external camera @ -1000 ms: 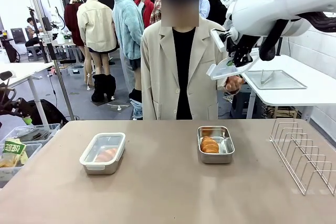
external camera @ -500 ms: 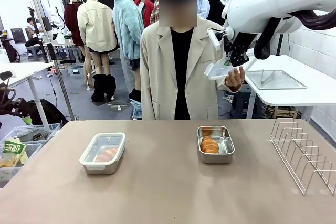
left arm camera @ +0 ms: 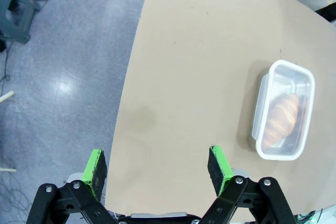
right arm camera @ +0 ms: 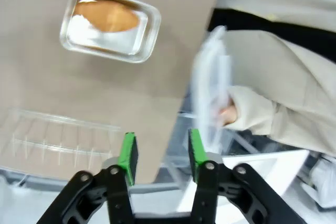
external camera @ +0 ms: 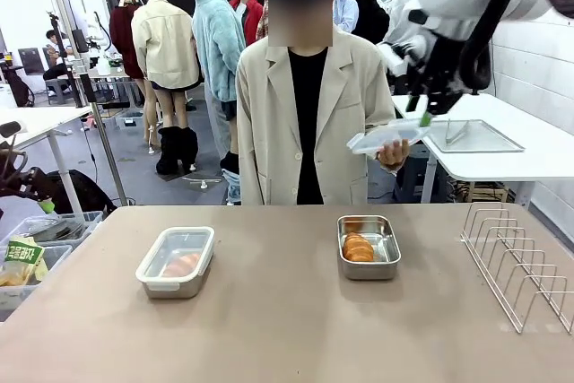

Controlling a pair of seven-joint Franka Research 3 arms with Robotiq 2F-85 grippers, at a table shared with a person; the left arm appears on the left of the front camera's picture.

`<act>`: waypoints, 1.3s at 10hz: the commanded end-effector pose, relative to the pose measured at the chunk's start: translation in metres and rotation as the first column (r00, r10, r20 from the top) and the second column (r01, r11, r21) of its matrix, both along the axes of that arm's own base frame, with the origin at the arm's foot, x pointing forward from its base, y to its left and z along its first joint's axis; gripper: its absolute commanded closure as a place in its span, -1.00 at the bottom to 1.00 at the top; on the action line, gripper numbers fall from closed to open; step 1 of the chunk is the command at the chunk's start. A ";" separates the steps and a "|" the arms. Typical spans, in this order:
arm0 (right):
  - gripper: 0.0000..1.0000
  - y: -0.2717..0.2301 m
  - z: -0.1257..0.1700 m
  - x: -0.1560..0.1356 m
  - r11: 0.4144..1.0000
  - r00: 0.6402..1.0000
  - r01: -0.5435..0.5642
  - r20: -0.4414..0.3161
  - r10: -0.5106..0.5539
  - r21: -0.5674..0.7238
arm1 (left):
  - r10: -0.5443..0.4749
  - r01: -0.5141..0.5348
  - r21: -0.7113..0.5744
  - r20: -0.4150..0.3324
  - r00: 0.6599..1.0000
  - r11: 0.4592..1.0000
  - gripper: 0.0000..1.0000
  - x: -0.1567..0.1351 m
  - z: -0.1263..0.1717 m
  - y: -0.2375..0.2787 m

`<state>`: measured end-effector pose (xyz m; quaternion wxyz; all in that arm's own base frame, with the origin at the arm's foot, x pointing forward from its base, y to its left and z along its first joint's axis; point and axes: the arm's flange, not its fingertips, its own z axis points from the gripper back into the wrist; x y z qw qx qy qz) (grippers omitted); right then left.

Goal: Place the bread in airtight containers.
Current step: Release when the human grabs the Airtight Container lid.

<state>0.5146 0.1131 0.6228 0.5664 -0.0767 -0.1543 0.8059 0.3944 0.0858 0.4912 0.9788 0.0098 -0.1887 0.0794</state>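
Two airtight containers stand on the table. The left one (external camera: 176, 260) has its clear lid on over a bread (external camera: 182, 265), also under my left wrist as the lidded container (left arm camera: 283, 109). The right container (external camera: 369, 247) is uncovered with a bread (external camera: 358, 248) inside, and is seen from above as the open box (right arm camera: 110, 24). A person's hand (external camera: 392, 154) holds the second clear lid (external camera: 387, 138) high beyond the far edge. My right gripper (external camera: 421, 116) hovers just above that lid, jaws apart and empty (right arm camera: 160, 150). My left gripper (left arm camera: 157, 163) is open above the table's left part.
A wire rack (external camera: 520, 262) stands at the table's right edge. A flat steel tray (external camera: 471, 136) lies on a white side table behind. The person stands at the far side, opposite the open container. Bins with packets (external camera: 27, 257) sit left of the table.
My right gripper has opened and let go of the clear lid, which stays in the person's hand, slightly lower. The gripper has shifted right. The left arm is still.
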 end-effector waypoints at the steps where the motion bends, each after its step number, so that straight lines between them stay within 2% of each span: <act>1: -1.00 -0.041 0.019 -0.013 0.999 0.992 -0.025 -0.121 0.019 -0.043 | 0.001 -0.001 -0.001 -0.003 1.000 1.000 -1.00 0.000 0.001 0.000; 3: -1.00 -0.080 0.013 -0.016 0.999 0.959 0.018 -0.283 -0.025 -0.027 | 0.001 -0.001 -0.001 -0.003 1.000 1.000 -1.00 0.000 0.001 0.000; 6: -1.00 -0.114 -0.017 -0.005 0.999 0.917 0.025 -0.399 -0.005 0.045 | 0.001 -0.001 -0.001 -0.003 1.000 1.000 -1.00 0.000 0.001 0.000; 7: -1.00 -0.120 -0.026 -0.003 0.997 0.920 0.058 -0.390 -0.035 0.048 | 0.001 -0.001 -0.001 -0.003 1.000 1.000 -1.00 0.000 0.001 0.000; 8: -1.00 -0.123 -0.033 -0.003 0.998 0.939 0.045 -0.344 -0.026 0.049 | 0.001 -0.001 -0.001 -0.003 1.000 1.000 -1.00 0.000 0.001 0.000; 9: -1.00 -0.121 -0.031 -0.011 0.999 0.921 0.053 -0.387 -0.045 0.011 | 0.001 -0.001 -0.001 -0.003 1.000 1.000 -1.00 0.000 0.001 0.000; 13: -1.00 -0.121 -0.031 -0.011 0.999 0.921 0.053 -0.387 -0.045 0.011 | 0.001 -0.001 -0.001 -0.003 1.000 1.000 -1.00 0.000 0.001 0.000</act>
